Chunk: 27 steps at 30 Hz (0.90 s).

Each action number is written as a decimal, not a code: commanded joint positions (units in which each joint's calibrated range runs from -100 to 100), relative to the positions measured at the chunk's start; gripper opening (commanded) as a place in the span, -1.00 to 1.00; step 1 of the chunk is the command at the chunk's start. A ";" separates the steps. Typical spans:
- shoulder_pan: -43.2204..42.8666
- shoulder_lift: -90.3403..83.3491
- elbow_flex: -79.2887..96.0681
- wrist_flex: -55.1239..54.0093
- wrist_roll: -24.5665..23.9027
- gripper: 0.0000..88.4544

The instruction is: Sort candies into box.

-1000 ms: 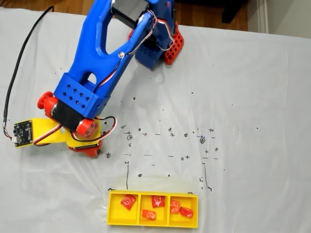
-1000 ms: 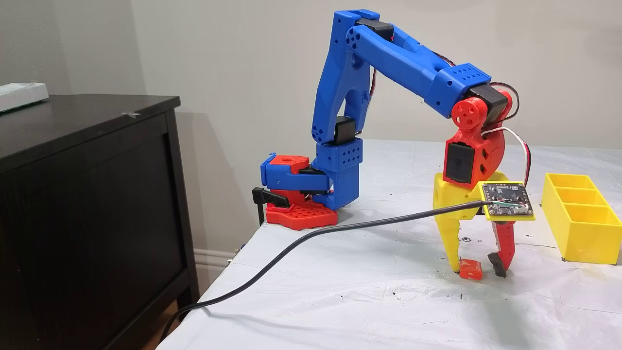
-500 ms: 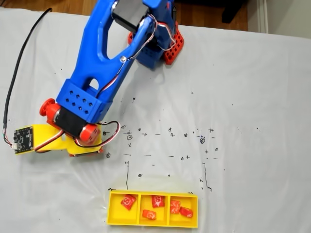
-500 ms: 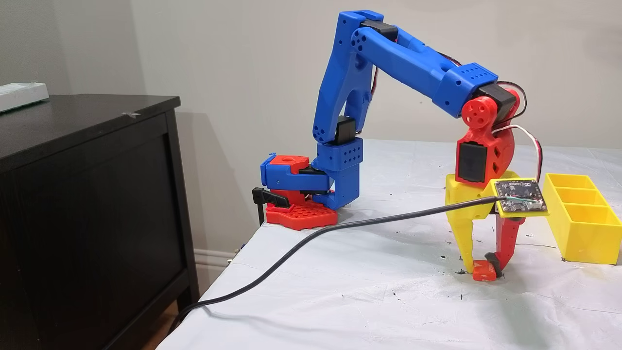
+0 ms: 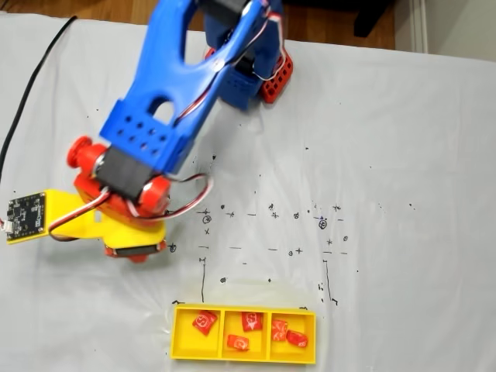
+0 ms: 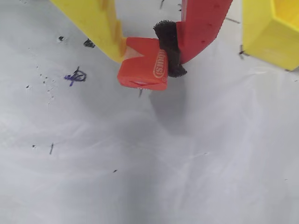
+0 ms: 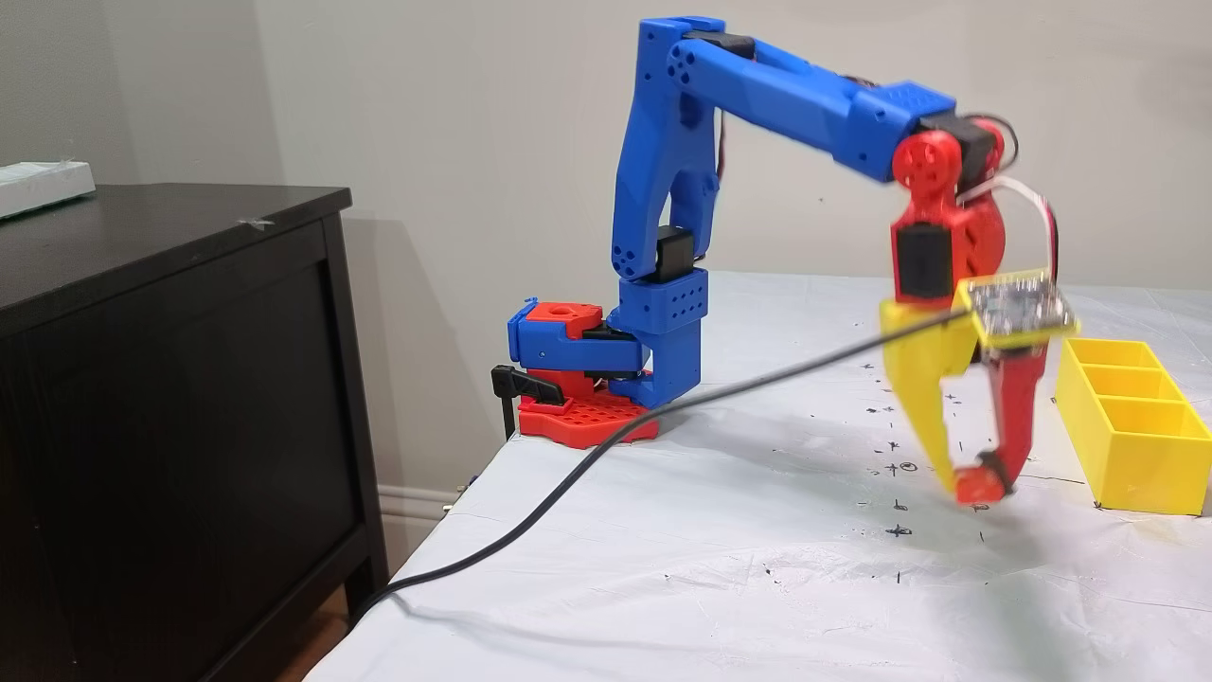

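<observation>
**Got one pinched, five in the tray**

My gripper [image 6: 150,58] is clamped on a red candy [image 6: 142,70], yellow finger one side, red finger with the black pad on the other, held just off the white sheet [image 7: 720,568]. My arm reaches out elbow-high, wrist pointing down. The yellow box [image 5: 243,343] sits near: one candy, two, two across its compartments.

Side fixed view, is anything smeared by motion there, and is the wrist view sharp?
In the side fixed view the gripper and forearm are motion-blurred, while the box stays crisp; in the wrist view the held candy is sharp, its soft shadow lying on the table cover below.
</observation>
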 commanded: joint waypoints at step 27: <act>-17.12 12.55 -33.98 2.88 -13.58 -1.00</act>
